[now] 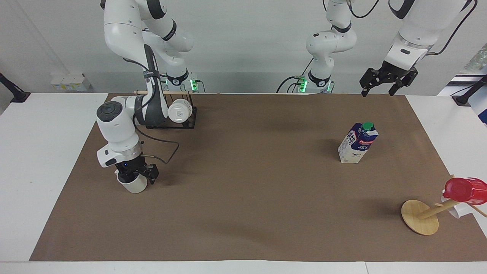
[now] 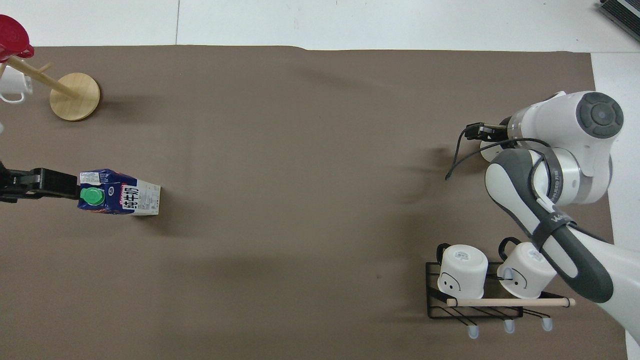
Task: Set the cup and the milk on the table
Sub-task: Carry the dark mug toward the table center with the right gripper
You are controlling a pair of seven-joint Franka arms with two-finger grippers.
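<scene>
Right gripper (image 1: pixel 135 176) was down on the cup (image 1: pixel 133 185), fingers straddling the rim: one looked to be inside the mouth, one outside on the wall. Can't tell whether the jaws had clamped or were just set around the rim. Cup stood upright on the brown paper surface (image 1: pixel 243 213), at the right arm's end, farther from the robots than the black mug rack (image 1: pixel 179 122). Cup's axis was vertical, mouth up; the handle was hidden under the gripper, so no read on which way it pointed. In the overhead view only a sliver of the cup (image 2: pixel 489 153) showed past the wrist.

Milk (image 1: pixel 357 143) stood upright at the left arm's end, well apart from the cup. Long axis vertical, green cap on top, gable ridge up. Overhead, its printed face (image 2: pixel 136 197) was turned toward the middle of the surface.

Left gripper (image 1: pixel 383 82) hung in the air with jaws open, holding nothing, high over the left arm's end of the surface, waiting. Overhead it looked next to the milk, but the facing view showed it well clear.

Wooden mug tree (image 1: pixel 422 215) with a red cup (image 1: pixel 465 190) stood near the corner farthest from the robots at the left arm's end. Two white mugs (image 2: pixel 462 270) sat on the rack.
</scene>
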